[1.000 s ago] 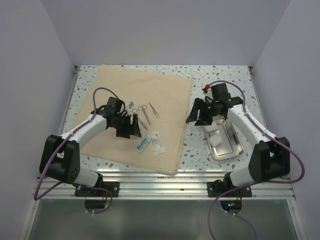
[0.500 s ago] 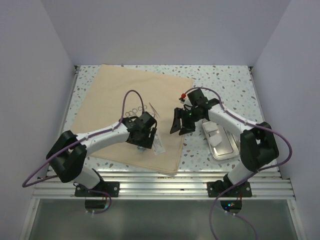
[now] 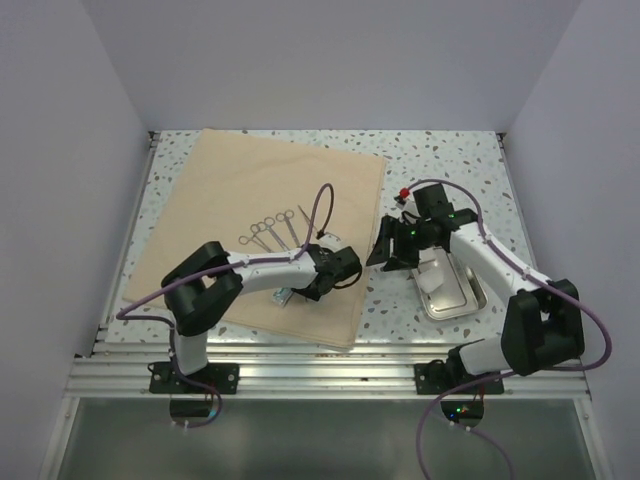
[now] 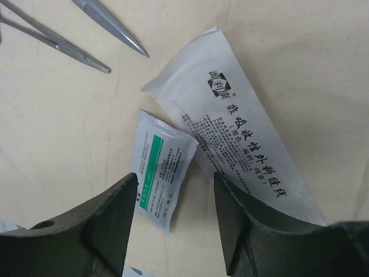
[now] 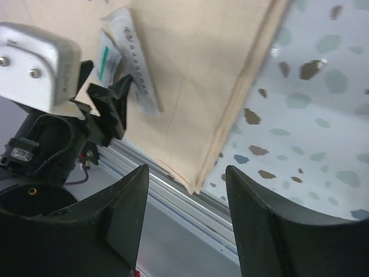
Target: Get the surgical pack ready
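Note:
The tan cloth lies spread flat on the table. Steel scissors and forceps lie on its middle; their tips show in the left wrist view. My left gripper is open and empty, low over the cloth, its jaws either side of a small green-striped packet and beside a long white packet. The steel tray sits right of the cloth with white gauze in it. My right gripper is open and empty, between the cloth's right edge and the tray.
The cloth's near right corner lies by the aluminium rail at the table's front edge. My left gripper and both packets show in the right wrist view. Speckled tabletop lies right of the cloth.
My left arm has folded and swung right, uncovering the scissors and forceps, and now points at the packets. My right gripper reached toward the cloth, then drew back toward the tray.

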`<state>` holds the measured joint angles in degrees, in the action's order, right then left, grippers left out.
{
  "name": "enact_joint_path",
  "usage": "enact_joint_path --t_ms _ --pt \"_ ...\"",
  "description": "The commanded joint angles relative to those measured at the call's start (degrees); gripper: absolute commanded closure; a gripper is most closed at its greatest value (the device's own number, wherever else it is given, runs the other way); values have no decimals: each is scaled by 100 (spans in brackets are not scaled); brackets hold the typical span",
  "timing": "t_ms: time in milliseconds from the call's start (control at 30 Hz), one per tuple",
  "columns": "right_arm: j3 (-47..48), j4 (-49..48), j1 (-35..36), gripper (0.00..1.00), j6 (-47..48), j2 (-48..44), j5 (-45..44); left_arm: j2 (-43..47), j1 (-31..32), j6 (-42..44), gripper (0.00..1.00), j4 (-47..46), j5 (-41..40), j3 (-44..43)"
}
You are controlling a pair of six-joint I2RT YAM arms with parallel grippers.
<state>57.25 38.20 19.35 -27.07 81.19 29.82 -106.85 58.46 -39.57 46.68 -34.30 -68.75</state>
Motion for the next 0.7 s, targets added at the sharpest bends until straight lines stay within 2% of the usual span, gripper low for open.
enact_joint_path --t_ms 0,167,233,367,500,533,567,667 --pt "-118 275 -327 41 289 -279 121 -240 -27 -341 42 465 -691 -86" --pt "-135 312 -327 41 325 -437 146 -188 -36 -350 47 378 -639 89" --pt "-136 285 -327 41 308 -446 182 -161 -36 -262 55 220 -543 195" --pt "-74 294 -336 41 307 -402 199 -56 -36 -174 77 -35 -437 362" --pt "-39 268 -336 41 299 -384 243 120 -54 -68 87 -141 -384 468" --pt "-30 267 -327 41 307 -367 243 155 -54 -59 91 -141 -384 468" --pt "-4 294 -327 41 316 -349 235 216 -80 -51 100 -132 -349 485" --pt "110 390 -327 41 395 -305 190 524 -141 54 100 -63 -112 424"
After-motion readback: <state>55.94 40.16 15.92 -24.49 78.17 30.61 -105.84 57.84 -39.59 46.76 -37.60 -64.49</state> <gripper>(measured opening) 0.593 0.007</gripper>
